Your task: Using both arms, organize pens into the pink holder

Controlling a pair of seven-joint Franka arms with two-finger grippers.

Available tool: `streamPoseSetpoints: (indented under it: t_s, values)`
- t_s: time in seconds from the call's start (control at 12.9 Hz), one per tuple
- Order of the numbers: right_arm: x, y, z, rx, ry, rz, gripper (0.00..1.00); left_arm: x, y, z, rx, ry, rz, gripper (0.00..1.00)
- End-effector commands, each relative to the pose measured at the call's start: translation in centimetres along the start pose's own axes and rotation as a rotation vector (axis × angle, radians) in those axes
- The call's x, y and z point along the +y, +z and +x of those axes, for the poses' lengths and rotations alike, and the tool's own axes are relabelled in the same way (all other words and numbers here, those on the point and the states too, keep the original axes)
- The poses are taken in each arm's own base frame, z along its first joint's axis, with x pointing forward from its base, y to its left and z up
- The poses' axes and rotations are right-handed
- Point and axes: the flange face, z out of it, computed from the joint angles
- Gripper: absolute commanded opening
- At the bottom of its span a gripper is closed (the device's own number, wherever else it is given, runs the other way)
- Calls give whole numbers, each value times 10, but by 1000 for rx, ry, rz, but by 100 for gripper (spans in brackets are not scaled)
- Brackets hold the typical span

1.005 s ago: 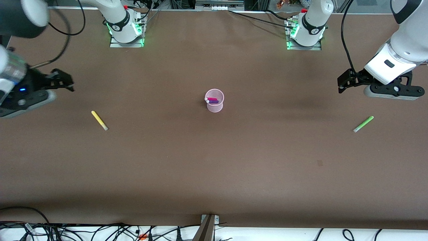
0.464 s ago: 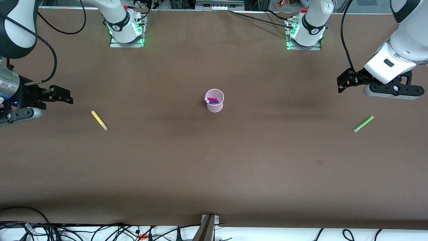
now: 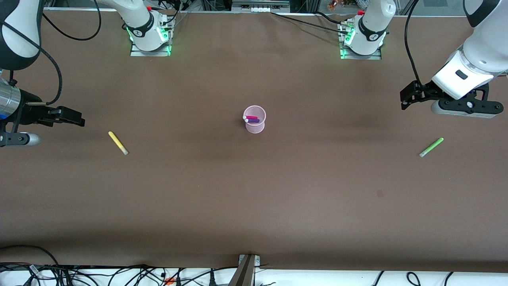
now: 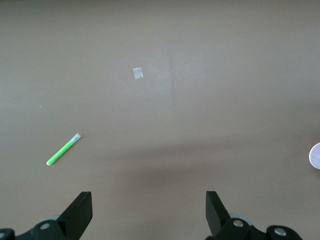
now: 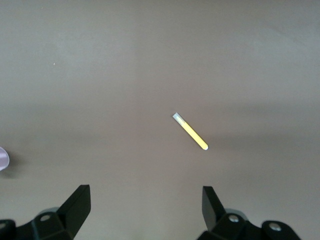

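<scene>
Pens are what we're tracking, table [image 3: 254, 206] brown, left gripper [image 3: 405, 97] and right gripper [image 3: 75, 117] both spread wide and empty above it, pink holder [image 3: 254, 124] mid-table with magenta pen [image 3: 252, 117] and purple pen [image 3: 254, 120] inside, lime green pen [image 3: 431, 147] lying toward the left arm's end from the holder, yellow pen [image 3: 118, 142] toward the right arm's end.

The flat table surface [image 3: 254, 190] is a plain matte brown, with no pattern beyond a small darker spot [image 3: 379, 193] and one small pale square patch [image 4: 138, 73]. The small round cup-shaped holder [image 3: 254, 124] is pale, translucent pink. Inside it, one thin marker pen [image 3: 251, 117] is magenta-pink and another [image 3: 253, 120] is dark purple, both with white tips. A thin marker pen [image 3: 118, 142] on the table is yellow with a pale grey tip; another [image 3: 431, 147] is lime green with a pale tip. The large jointed arms [image 3: 474, 51] are white with black bands, carrying black cables. Both two-finger grippers, left [image 3: 405, 99] and right [image 3: 77, 118], are black. Green lights glow at the arm bases [image 3: 150, 43].
</scene>
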Motion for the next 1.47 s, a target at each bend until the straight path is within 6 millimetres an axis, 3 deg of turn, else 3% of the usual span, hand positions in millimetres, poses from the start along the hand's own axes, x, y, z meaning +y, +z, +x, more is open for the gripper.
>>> streamPoseSetpoints:
  t_s: [0.0,0.15,0.46,0.85,1.08,1.39]
  values:
    - [15,10,2,-20,33,62,98,0,-8,-2,-7,2,-10,100]
    - [15,14,4,-25,24,46,98,0,-7,-1,-7,2,-10,100]
    - [-4,16,2,-5,19,-21,98,-1,-7,-2,-8,1,-10,100]
    - [-1,46,-24,85,27,-18,99,1,-8,-1,-7,2,-10,100]
    - [-16,44,-22,100,-22,-69,99,1,-6,-1,-10,4,-10,100]
    - [-18,43,-21,110,-35,-61,100,0,-7,-1,-8,1,-10,100]
